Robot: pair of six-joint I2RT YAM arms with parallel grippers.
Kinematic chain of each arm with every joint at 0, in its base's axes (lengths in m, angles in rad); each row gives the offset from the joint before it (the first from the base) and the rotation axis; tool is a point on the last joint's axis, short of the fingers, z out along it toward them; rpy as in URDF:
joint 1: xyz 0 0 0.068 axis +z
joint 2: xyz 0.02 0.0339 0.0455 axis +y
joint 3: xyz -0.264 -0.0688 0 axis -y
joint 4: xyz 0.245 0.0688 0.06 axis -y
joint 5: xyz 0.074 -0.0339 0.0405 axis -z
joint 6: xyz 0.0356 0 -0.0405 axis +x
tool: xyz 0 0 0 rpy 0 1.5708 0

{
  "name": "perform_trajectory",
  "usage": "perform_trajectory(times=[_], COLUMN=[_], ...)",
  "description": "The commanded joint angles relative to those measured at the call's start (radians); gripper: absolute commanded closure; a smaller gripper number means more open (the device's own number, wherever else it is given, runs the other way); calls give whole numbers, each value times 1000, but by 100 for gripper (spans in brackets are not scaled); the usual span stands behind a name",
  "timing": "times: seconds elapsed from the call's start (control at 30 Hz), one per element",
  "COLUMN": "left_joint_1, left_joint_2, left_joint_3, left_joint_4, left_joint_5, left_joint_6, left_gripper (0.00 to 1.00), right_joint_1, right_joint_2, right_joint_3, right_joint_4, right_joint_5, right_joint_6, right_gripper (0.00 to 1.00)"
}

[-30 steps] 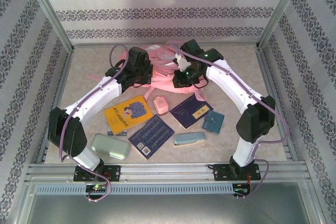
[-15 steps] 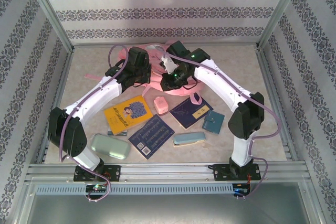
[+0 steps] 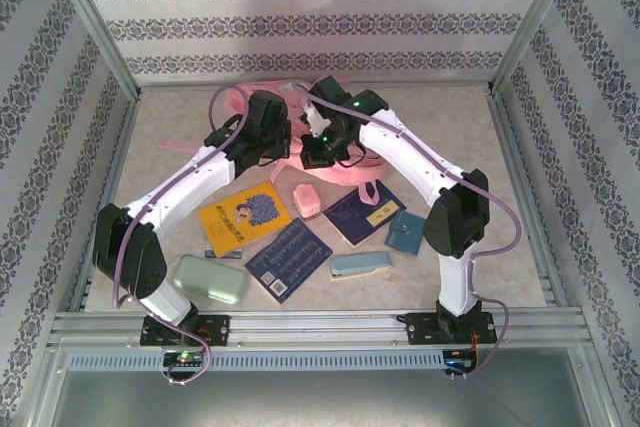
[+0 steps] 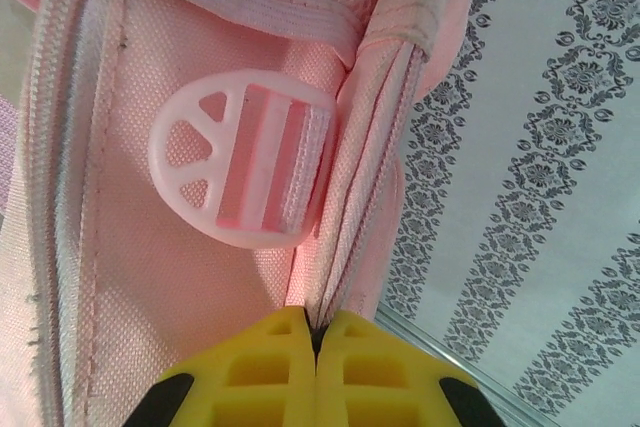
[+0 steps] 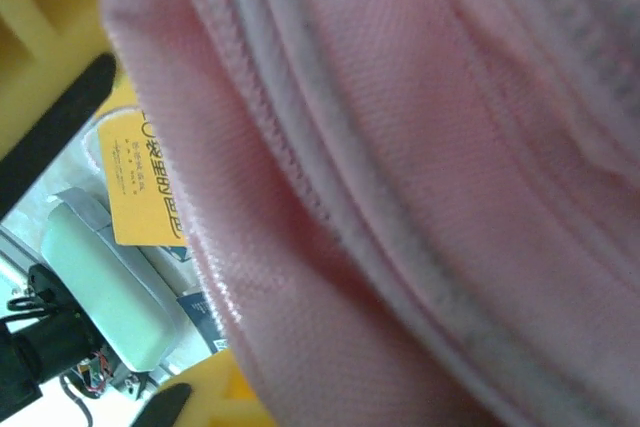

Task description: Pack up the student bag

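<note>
Books (image 3: pixel 243 217), three, and one teal notebook (image 3: pixel 406 231) near one student bag (image 4: pixel 120 267).

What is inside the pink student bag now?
Its inside is hidden. The student bag shows outer fabric, seams and a pale buckle; the left gripper pinches a fold. From above, the right arm covers part of it. The yellow book lies outside.

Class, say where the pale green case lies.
In the top view, the pale green case lies near-left, beside the left arm's base, below the yellow book.
</note>
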Motion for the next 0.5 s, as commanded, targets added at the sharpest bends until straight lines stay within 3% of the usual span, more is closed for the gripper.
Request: perform_trajectory(times=[0.0,0.03,0.17,0.23,0.47], left_joint_1=[-58,-52,1,30,161], left_joint_2=[-36,-42,-80,-103,-153], left_joint_3=[-7,-12,-25,-36,-96], left_joint_4=[141,150,75,14,-131], left_joint_5=[77,83,121,133,190], left_joint_6=[10,39,158,192,259], left_gripper=[100,96,56,47,36], right_joint_1=[-26,-32,-82,-117,-180], right_joint_2=[17,5,-55,-75,-111], right_joint_3=[42,32,-33,-59,-86], right_joint_4=[153,145,124,113,66], right_joint_5=[-40,-35,-4,1,27], right_joint_6=[26,14,-26,-39,-133], right_gripper=[100,100,100,100,100])
